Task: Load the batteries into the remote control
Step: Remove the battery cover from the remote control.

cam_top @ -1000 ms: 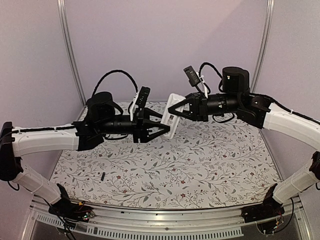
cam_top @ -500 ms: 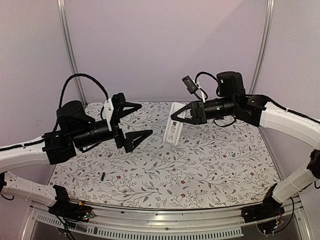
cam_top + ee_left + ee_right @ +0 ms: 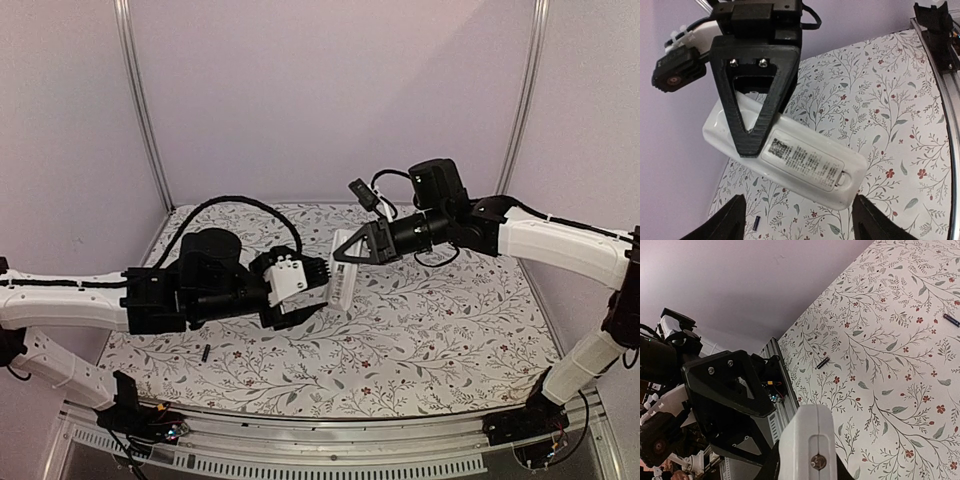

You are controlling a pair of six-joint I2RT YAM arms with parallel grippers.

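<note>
My right gripper is shut on the white remote control and holds it in the air above the middle of the table, its free end hanging down. In the left wrist view the remote's back shows, with a printed label and a small latch. My left gripper is open and empty just left of the remote's lower end, its fingertips apart below it. One black battery lies on the table near the front left. The right wrist view shows two batteries lying apart on the table.
The floral table cover spreads under both arms. A metal rail runs along the near edge. Purple walls and upright poles close in the back and sides.
My left arm has swung in from the left, and its open gripper now sits next to the remote's lower end. My right gripper has moved the remote slightly left and down.
</note>
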